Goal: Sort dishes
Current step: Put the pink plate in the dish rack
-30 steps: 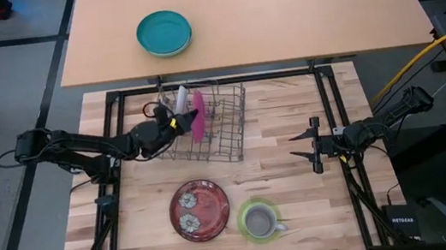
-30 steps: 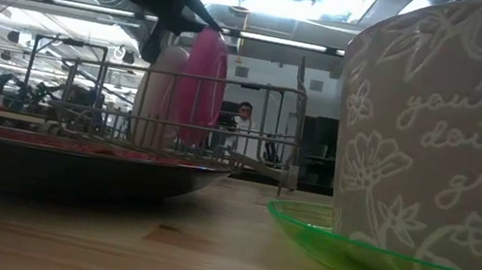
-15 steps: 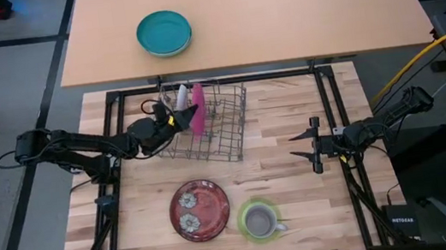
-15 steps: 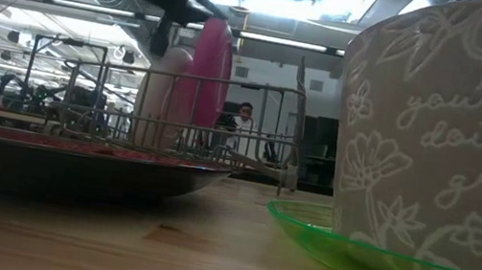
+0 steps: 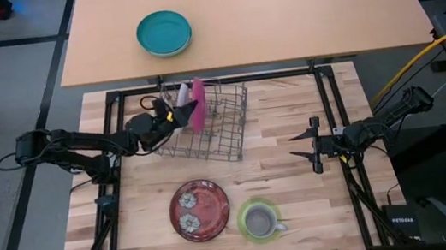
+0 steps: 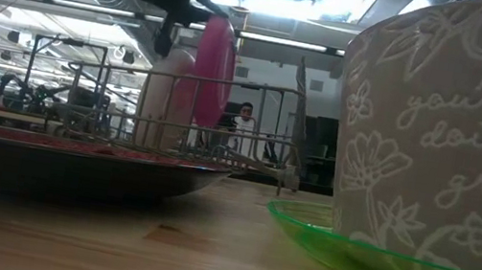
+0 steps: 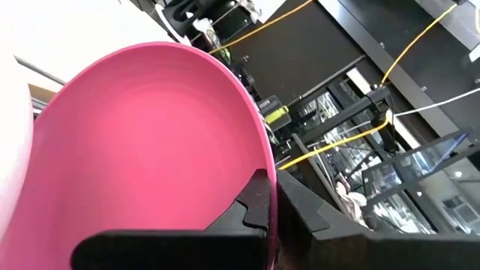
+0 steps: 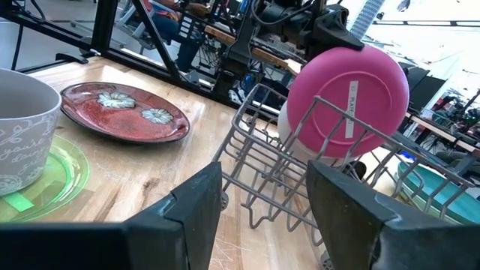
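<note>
Wire rack (image 5: pixel 210 127) — at the back of the counter (image 5: pixel 291 181), sitting flat. In it stand two plates on edge: a pink plate (image 5: pixel 198 105) and, just beside it on the left, a white plate (image 5: pixel 182 98).

Left gripper (image 5: pixel 177 116) — at the rack's left end, closed on the rim of the pink plate; in the left wrist view the dark fingers (image 7: pixel 255 202) pinch the rim from both sides.

Right gripper (image 5: pixel 312 145) — low over the right part of the counter, well apart from the rack, jaws part open, holding nothing.

Red plate (image 5: pixel 200 209) — flat on the counter's front, flowers on its face.

Green saucer (image 5: pixel 246 224) — just right of the red plate, near the front edge.

Mug (image 5: pixel 261 221) — grey, upright on the saucer, handle to the right.

Teal bowl (image 5: pixel 164 32) — on the far tan counter (image 5: pixel 294 12), well apart from the rest.
</note>
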You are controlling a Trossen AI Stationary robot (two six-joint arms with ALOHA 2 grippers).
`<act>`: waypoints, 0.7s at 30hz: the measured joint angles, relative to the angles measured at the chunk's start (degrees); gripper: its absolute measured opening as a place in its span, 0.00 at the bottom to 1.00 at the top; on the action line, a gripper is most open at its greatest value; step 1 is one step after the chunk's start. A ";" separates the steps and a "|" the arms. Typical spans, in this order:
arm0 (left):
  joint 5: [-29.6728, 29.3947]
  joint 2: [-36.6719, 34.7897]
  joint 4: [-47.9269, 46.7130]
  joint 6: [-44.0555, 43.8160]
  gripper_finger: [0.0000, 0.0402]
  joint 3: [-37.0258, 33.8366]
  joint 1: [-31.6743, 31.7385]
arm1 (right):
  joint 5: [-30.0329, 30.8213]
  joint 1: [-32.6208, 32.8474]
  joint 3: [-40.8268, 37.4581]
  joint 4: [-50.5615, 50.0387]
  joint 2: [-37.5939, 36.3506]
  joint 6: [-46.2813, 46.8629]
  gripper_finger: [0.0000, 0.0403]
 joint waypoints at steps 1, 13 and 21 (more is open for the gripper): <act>0.27 0.06 -0.16 -0.07 0.00 0.00 0.09 | 0.04 0.01 0.00 0.00 0.01 0.00 0.49; 0.54 0.15 -7.89 -0.34 0.00 0.02 0.15 | 0.15 0.00 0.00 -0.02 0.01 0.00 0.49; 0.67 0.15 -10.26 -1.19 0.00 0.04 0.15 | 0.17 0.00 0.00 -0.04 0.00 -0.01 0.49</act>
